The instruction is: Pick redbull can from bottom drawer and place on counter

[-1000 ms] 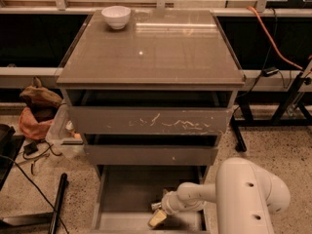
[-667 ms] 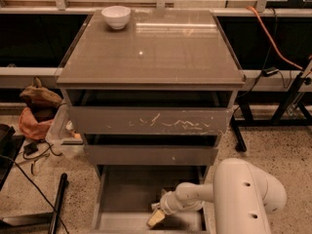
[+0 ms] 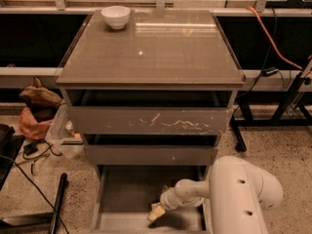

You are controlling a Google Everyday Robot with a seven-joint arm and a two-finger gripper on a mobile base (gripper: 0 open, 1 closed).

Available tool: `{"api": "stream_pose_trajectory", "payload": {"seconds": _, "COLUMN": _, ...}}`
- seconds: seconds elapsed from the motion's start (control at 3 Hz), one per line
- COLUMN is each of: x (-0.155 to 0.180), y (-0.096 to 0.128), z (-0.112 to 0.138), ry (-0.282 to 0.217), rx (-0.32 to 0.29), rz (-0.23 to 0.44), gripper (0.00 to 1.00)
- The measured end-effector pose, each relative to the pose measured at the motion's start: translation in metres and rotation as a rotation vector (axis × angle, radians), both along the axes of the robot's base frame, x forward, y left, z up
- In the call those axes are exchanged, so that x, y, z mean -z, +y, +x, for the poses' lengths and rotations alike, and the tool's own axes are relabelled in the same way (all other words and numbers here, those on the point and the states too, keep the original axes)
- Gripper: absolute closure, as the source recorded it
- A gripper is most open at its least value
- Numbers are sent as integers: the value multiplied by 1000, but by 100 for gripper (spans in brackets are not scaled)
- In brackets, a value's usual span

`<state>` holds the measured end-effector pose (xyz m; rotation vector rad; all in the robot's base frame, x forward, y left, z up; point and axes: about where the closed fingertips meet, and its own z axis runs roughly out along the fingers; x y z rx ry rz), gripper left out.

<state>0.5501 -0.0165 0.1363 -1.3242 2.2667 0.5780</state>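
The gripper (image 3: 157, 212) sits low inside the open bottom drawer (image 3: 122, 194), toward its front right, with its pale tan tip down near the flat grey-brown floor. I can't make out the can. The rounded cream arm (image 3: 234, 194) covers that corner, and I cannot tell whether the gripper holds anything. Above, the glossy counter (image 3: 156, 52) carries a round white bowl (image 3: 116, 16) at its back left corner.

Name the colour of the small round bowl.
The bowl is white, camera view; end effector low in the grey bottom drawer.
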Motion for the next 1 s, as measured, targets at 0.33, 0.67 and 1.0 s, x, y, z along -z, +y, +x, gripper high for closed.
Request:
{"api": "stream_pose_trajectory", "payload": {"seconds": 0.33, "x": 8, "y": -10, "z": -8, "ry": 18, "rx": 29, "rz": -6, "gripper": 17}}
{"api": "stream_pose_trajectory", "payload": {"seconds": 0.67, "x": 9, "y": -11, "z": -9, "ry": 19, "rx": 31, "rz": -6, "gripper": 21}}
{"api": "stream_pose_trajectory", "payload": {"seconds": 1.0, "x": 9, "y": -11, "z": -9, "ry": 19, "rx": 31, "rz": -6, "gripper": 28}}
